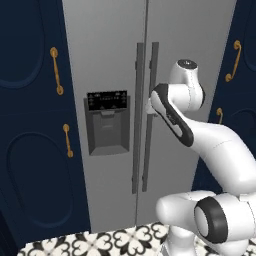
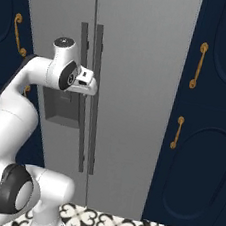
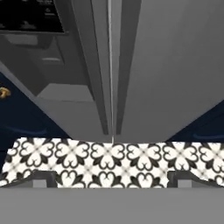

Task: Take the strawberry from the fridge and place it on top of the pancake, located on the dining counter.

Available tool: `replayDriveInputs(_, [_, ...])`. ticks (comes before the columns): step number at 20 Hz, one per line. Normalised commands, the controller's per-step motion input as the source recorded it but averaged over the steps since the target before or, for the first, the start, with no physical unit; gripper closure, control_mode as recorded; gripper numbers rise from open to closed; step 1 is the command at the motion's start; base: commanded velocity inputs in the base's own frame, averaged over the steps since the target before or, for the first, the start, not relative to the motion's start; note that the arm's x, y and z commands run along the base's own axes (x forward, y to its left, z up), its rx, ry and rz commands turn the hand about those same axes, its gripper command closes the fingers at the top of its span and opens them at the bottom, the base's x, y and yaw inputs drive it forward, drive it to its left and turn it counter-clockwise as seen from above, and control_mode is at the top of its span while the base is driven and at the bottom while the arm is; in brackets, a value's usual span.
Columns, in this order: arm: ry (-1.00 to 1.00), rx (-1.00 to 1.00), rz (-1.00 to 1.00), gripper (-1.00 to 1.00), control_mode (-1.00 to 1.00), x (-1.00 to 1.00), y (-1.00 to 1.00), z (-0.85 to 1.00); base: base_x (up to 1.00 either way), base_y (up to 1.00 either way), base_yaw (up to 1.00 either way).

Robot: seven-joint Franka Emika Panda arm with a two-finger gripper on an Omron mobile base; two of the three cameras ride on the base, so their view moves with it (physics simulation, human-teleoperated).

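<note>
Patterned floor tiles (image 3: 109, 157), black and white with a flower motif, sit closest in the hand view, and just past them stands the fridge (image 1: 110, 50), tall and grey with both doors shut. Its two long dark handles (image 1: 145, 115) run side by side down the middle seam, and the black dispenser panel (image 1: 107, 100) sits on the left door with a recessed tray below it. Navy cupboards (image 2: 209, 122) with gold handles (image 2: 198, 65) flank the fridge on both sides. From the right base view the white arm reaches up so the hand is right by the handles, roughly level with the dispenser, and the jaws (image 2: 89, 88) hang just beside the right-door handle, though I can't say for sure if they touch it. In the hand view the two dark fingertips (image 3: 40, 178) stand far apart at the bottom corners, so the jaws are spread wide with nothing between them.
</note>
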Motion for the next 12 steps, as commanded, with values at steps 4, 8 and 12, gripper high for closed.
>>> replayDriveInputs(4, [-0.13, -0.01, -0.11, -1.00, -1.00, 1.00, -0.25, 0.00, 0.00, 0.00, 0.00])
replayDriveInputs(8, [0.00, 0.00, -0.05, -1.00, -1.00, 0.92, 0.00, 0.00, 0.00, 0.00, 0.00])
replayDriveInputs(12, [-0.03, 0.00, 0.00, -1.00, -1.00, 0.55, 0.00, 0.00, 0.00, 0.00, 0.00])
